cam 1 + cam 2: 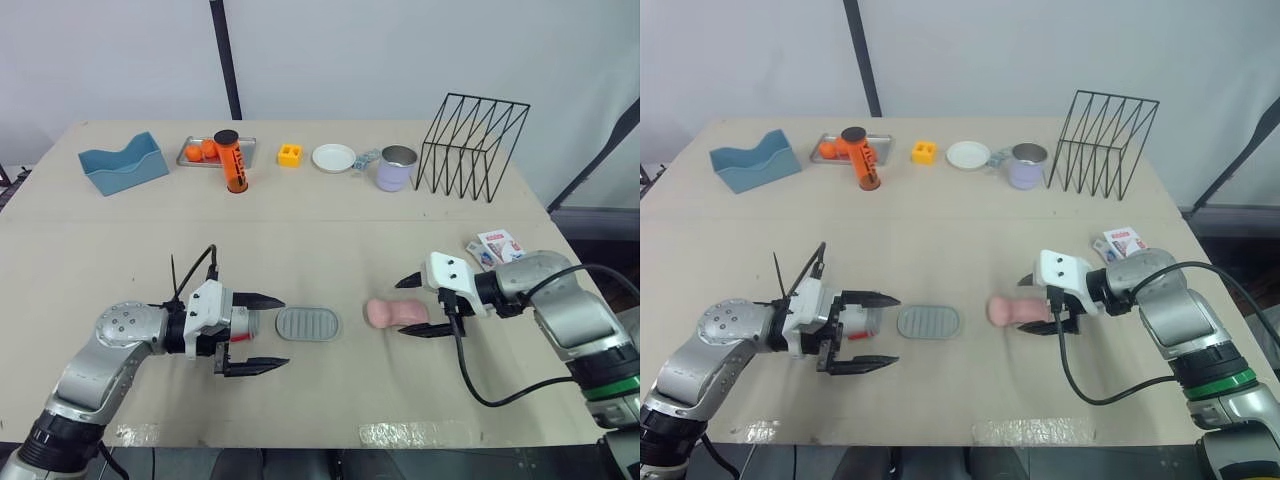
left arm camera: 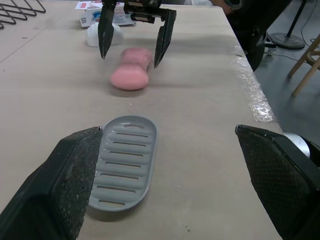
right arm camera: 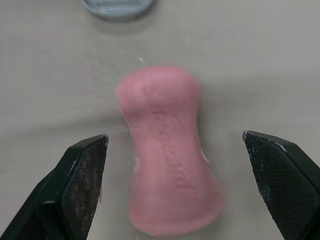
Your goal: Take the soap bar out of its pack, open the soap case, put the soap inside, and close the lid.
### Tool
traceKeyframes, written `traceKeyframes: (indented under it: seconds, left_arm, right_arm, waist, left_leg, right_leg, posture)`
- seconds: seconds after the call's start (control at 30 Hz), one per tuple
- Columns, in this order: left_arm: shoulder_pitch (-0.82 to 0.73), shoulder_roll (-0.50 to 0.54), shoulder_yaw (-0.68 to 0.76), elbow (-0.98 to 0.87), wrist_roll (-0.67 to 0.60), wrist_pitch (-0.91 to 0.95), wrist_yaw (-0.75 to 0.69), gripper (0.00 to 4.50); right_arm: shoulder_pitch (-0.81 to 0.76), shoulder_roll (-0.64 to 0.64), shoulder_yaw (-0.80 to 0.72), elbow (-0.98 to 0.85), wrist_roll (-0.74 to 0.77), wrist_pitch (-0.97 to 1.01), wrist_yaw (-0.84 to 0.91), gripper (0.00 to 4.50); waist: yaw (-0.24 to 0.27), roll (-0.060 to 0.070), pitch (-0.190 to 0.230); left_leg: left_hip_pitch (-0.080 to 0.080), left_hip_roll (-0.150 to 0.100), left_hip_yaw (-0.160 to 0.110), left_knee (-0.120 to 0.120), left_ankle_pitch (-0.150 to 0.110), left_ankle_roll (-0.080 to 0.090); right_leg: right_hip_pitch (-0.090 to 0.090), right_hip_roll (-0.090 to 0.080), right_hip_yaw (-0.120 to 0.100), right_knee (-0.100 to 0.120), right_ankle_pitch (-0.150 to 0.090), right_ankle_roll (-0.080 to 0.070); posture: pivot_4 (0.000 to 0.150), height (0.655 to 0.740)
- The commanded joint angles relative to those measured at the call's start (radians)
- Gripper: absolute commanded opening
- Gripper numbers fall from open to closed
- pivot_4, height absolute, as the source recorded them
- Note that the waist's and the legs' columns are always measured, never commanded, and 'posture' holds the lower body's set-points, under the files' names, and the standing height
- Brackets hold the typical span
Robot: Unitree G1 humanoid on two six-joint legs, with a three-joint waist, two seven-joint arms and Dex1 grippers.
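Lettering (image 3: pixel 164 132), perhaps embossed, marks soap (image 3: pixel 170 190) at right wrist; left gripper (image 2: pixel 169 131), right gripper (image 1: pixel 400 307) splayed.

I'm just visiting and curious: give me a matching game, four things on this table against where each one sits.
Things:
1. pink soap bar
2. grey soap case
3. black wire rack
4. blue bin

Places:
A. far left corner of the table
B. between the open fingers of the right gripper
C. far right corner of the table
D. just ahead of the open left gripper

Pairs: 1-B, 2-D, 3-C, 4-A.
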Motion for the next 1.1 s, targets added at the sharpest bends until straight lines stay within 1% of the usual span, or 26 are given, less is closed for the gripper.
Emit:
traceKeyframes:
  seconds: [0.03, 0.27, 0.43, 0.53, 0.77, 1.1]
  left_arm:
    - [0.006, 0.021, 0.070, 0.032, -0.007, -0.034, 0.001, 4.49]
    - [0.045, 0.092, 0.165, 0.097, -0.015, -0.086, -0.054, 4.49]
    - [0.056, 0.131, 0.236, 0.142, -0.050, -0.076, -0.084, 4.49]
    - [0.058, 0.153, 0.264, 0.177, -0.051, -0.089, -0.115, 4.49]
    - [0.044, 0.155, 0.276, 0.178, -0.056, -0.071, -0.116, 4.49]
    - [0.045, 0.145, 0.262, 0.143, -0.060, -0.049, -0.094, 4.49]
  right_arm:
    - [-0.023, 0.008, -0.010, -0.001, -0.002, -0.019, 0.004, 4.50]
    - [-0.026, 0.035, 0.007, -0.010, -0.006, -0.001, 0.010, 4.50]
    - [-0.039, 0.043, 0.016, -0.008, -0.016, 0.016, 0.010, 4.50]
    - [-0.049, 0.042, 0.025, -0.005, -0.026, 0.032, 0.019, 4.50]
    - [-0.058, 0.032, 0.040, -0.003, -0.046, 0.062, 0.033, 4.50]
    - [-0.049, 0.039, 0.041, -0.066, -0.039, 0.109, 0.031, 4.50]
  waist:
    - [0.000, 0.000, 0.000]
    - [-0.001, 0.000, 0.000]
    - [-0.001, 0.000, 0.000]
    - [-0.001, 0.000, 0.000]
    - [-0.001, 0.000, 0.000]
    - [-0.001, 0.000, 0.000]
  left_leg:
    - [0.000, 0.000, 0.000, 0.000, 0.000, 0.000]
    - [0.000, 0.000, 0.000, 0.000, 0.000, 0.000]
    - [-0.001, 0.000, 0.000, 0.000, 0.000, 0.000]
    - [-0.001, 0.001, 0.001, 0.000, 0.000, 0.000]
    - [-0.002, 0.000, 0.001, -0.001, 0.000, 0.000]
    - [-0.003, 0.001, 0.001, -0.001, 0.000, 0.000]
  right_leg:
    - [0.000, 0.000, 0.000, 0.000, 0.000, 0.000]
    - [-0.001, 0.000, 0.000, 0.000, 0.000, 0.000]
    - [-0.002, 0.000, 0.000, 0.000, 0.000, 0.000]
    - [-0.002, 0.000, 0.000, 0.001, 0.000, 0.000]
    - [-0.004, 0.000, 0.001, 0.001, 0.000, 0.000]
    - [-0.005, 0.000, 0.001, 0.001, 0.000, 0.000]
  posture:
    - [0.150, 0.7400]
    - [0.150, 0.7400]
    - [0.150, 0.7400]
    - [0.150, 0.7400]
    - [0.150, 0.7400]
    - [0.150, 0.7400]
